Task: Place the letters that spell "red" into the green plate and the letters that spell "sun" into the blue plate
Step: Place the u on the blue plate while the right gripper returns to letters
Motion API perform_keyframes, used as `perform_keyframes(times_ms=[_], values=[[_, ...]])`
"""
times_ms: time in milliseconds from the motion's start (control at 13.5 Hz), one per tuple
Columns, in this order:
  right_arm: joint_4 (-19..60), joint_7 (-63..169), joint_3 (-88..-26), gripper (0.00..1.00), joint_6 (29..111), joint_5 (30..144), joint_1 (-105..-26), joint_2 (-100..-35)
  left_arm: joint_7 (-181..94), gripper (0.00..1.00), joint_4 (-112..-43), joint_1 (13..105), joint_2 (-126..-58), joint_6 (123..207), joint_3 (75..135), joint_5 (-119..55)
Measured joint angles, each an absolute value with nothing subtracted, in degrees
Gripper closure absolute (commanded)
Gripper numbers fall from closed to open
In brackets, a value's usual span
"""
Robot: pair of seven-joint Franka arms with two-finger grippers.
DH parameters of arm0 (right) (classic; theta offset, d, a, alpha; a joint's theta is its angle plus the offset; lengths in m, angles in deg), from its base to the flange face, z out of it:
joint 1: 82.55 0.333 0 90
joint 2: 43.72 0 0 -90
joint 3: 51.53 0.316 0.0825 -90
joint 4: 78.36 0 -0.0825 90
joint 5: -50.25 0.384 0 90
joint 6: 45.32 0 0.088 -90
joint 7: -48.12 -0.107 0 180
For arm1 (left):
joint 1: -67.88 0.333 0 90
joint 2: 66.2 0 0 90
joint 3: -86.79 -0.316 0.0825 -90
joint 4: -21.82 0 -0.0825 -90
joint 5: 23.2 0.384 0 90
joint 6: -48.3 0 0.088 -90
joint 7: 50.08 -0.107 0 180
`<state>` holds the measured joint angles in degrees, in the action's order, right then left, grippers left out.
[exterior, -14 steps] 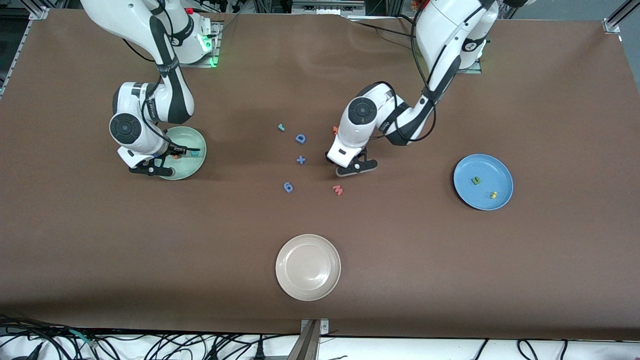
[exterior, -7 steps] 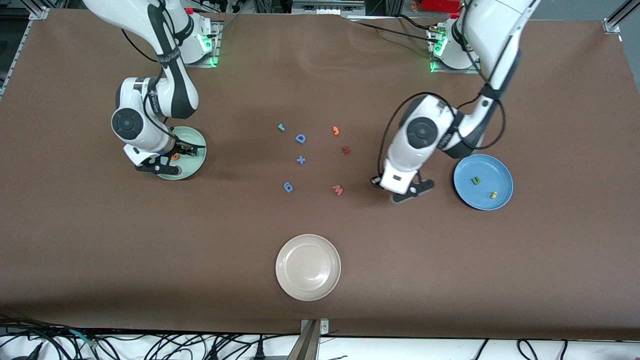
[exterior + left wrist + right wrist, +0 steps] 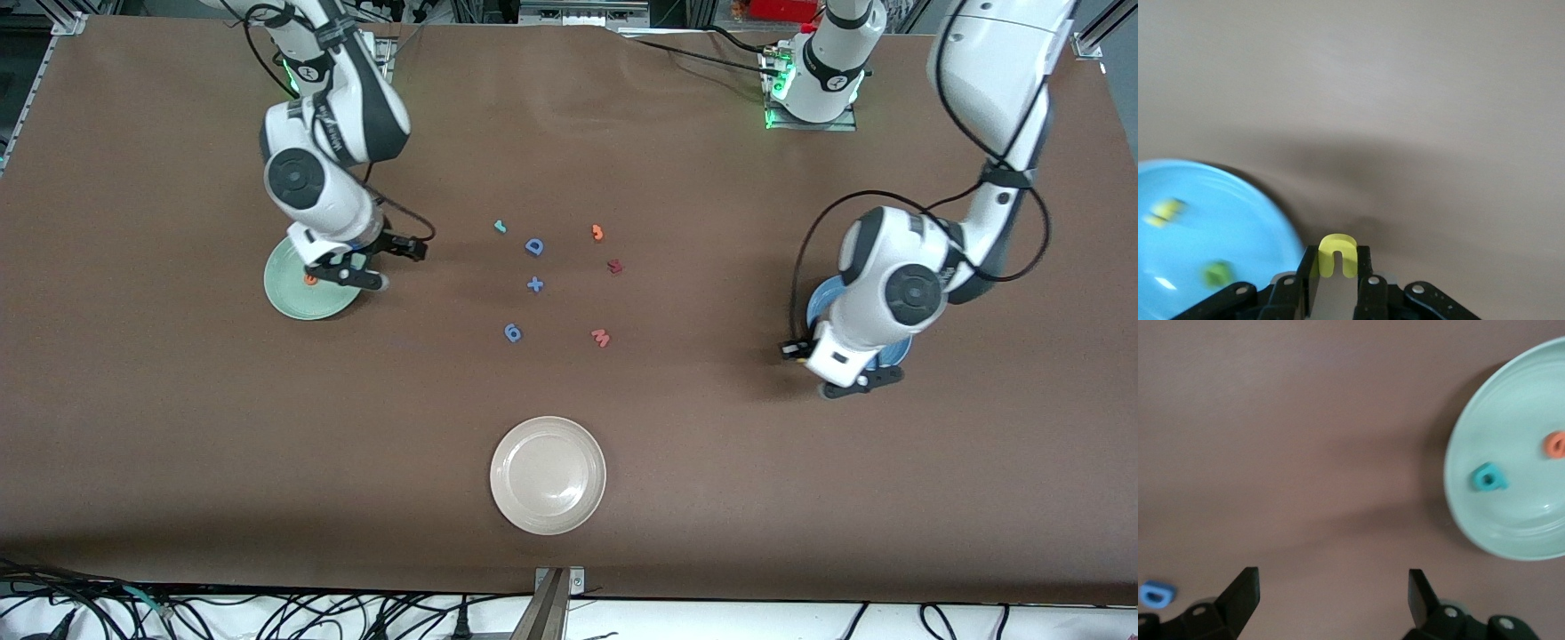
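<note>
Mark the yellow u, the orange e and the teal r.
yellow u (image 3: 1337,256), left wrist view, its arch, in the left gripper.
orange e (image 3: 1557,445), right wrist view, its ring.
teal r (image 3: 500,227), front view, its middle.

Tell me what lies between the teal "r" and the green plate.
Only the right tool, open, above the green plate's rim; otherwise bare table up to the teal "r", per the front view.

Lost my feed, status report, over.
Left gripper shut on yellow "u" beside blue plate. Right gripper open, beside green plate. Nothing in the way.
</note>
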<state>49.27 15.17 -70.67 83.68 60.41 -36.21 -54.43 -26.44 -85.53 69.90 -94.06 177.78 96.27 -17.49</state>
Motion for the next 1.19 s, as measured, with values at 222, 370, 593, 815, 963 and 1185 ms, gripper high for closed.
perform_keyframes(times_ms=[222, 370, 593, 815, 963, 1185], values=[[49.02, 12.50, -64.72, 0.02, 85.05, 60.38, -36.05, -54.59, -33.48, 0.35, -86.18, 72.56, -94.00, 177.00, 93.88, -17.49], [49.03, 13.64, -61.98, 0.01, 86.51, 60.32, -36.01, -54.61, -35.26, 0.00, -87.26, 72.99, -94.00, 176.16, 93.74, -17.49], [49.71, 19.70, -59.10, 0.01, 90.71, 60.29, -36.03, -54.61, -37.57, 0.00, -88.19, 72.96, -93.95, 175.72, 93.58, -17.49], [51.76, 24.72, -55.99, 0.01, 98.15, 59.93, -35.96, -55.02, -38.16, 0.00, -88.12, 72.98, -92.15, 174.94, 92.71, -17.49], [52.22, 29.53, -55.84, 0.01, 99.16, 59.85, -36.00, -55.78, -38.31, 0.00, -88.00, 72.83, -89.12, 171.86, 92.78, -17.49], [52.59, 36.38, -56.17, 0.01, 99.45, 59.85, -36.21, -57.43, -40.67, 0.00, -87.97, 71.68, -82.95, 164.70, 92.86, -19.07]])
